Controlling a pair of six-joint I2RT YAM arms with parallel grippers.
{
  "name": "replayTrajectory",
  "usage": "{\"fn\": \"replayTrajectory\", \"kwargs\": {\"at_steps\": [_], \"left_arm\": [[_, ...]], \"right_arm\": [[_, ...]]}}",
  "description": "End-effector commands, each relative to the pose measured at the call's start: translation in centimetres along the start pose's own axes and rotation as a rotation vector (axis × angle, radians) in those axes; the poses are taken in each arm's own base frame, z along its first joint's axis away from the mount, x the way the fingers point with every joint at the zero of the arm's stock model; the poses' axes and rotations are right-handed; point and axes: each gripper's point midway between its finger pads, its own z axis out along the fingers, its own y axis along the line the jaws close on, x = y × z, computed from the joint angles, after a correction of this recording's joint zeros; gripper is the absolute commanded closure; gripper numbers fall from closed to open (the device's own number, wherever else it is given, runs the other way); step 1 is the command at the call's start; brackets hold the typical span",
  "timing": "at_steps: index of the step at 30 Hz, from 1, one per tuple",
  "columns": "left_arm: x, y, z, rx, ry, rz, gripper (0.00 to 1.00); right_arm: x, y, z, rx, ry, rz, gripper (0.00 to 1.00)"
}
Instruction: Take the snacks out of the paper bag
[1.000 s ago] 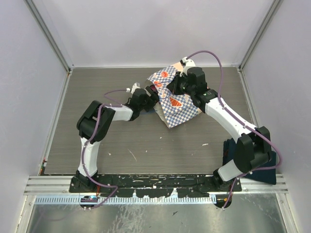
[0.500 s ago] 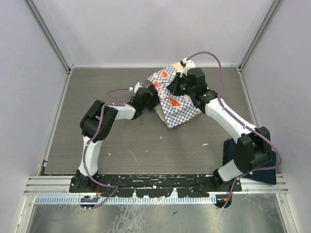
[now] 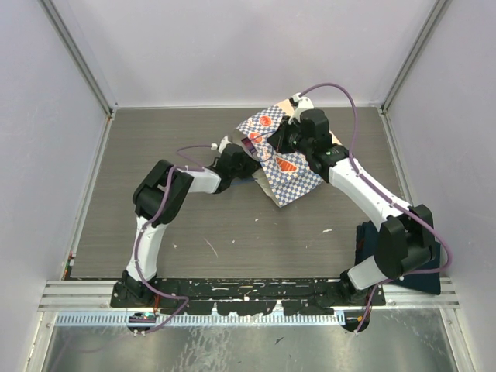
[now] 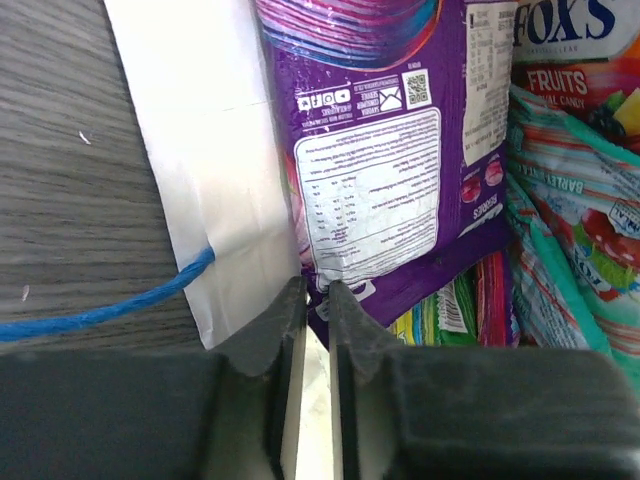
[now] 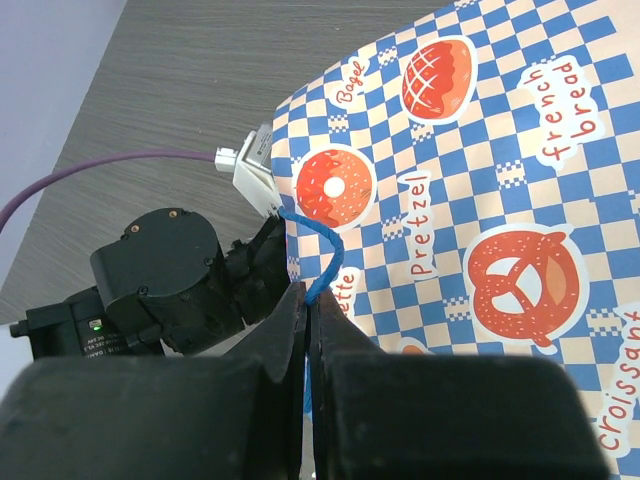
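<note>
The paper bag [image 3: 288, 167], checkered blue and white with bread pictures, lies on its side at the back middle of the table. My right gripper [image 5: 309, 300] is shut on its blue cord handle [image 5: 325, 255] and holds the mouth up. My left gripper [image 4: 315, 290] reaches into the bag's mouth [image 3: 252, 155]. Its jaws stand nearly together, pinching the lower corner of a purple snack packet [image 4: 370, 150]. Beside it inside the bag lie a teal packet [image 4: 570, 230], a red-orange fruits packet [image 4: 565, 60] and a green one [image 4: 450, 310]. The bag's white inner wall [image 4: 210, 150] sits left of the fingers.
The second blue cord handle [image 4: 100, 305] trails over the grey wooden table [image 3: 194, 217]. A dark blue cloth [image 3: 425, 267] lies by the right arm's base. Pale walls with metal rails close off the left, back and right sides.
My left gripper has pushed rightward into the bag's mouth and closed its jaws on the purple packet's corner. The right gripper keeps its hold on the handle; the bag has shifted slightly.
</note>
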Motion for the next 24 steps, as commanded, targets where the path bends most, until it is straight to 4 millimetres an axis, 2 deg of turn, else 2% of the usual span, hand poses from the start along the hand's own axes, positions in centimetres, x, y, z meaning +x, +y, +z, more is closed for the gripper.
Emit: {"fn": "replayTrajectory", "kwargs": {"at_steps": [1, 3, 6, 11, 17, 24], "left_arm": [[0.5, 0.9, 0.7, -0.044, 0.029, 0.036, 0.91], [0.0, 0.5, 0.6, -0.038, 0.024, 0.040, 1.00], [-1.0, 0.2, 0.2, -0.031, 0.008, 0.053, 1.00], [-3.6, -0.3, -1.5, -0.023, -0.066, 0.079, 1.00], [-7.2, -1.5, -5.1, -0.029, -0.207, 0.156, 1.00], [-8.0, -0.9, -9.6, -0.058, -0.250, 0.258, 1.00]], "right_arm": [[-3.6, 1.3, -1.7, -0.034, -0.114, -0.009, 0.99], [-3.7, 1.3, -1.8, -0.033, -0.119, -0.011, 0.99], [-3.8, 1.3, -1.9, -0.029, -0.121, -0.013, 0.99], [-3.8, 1.2, -1.9, -0.026, -0.121, -0.013, 0.99], [-3.8, 1.1, -1.8, -0.022, -0.123, -0.013, 0.99], [-3.8, 0.8, -1.7, -0.010, -0.125, -0.010, 0.99]]}}
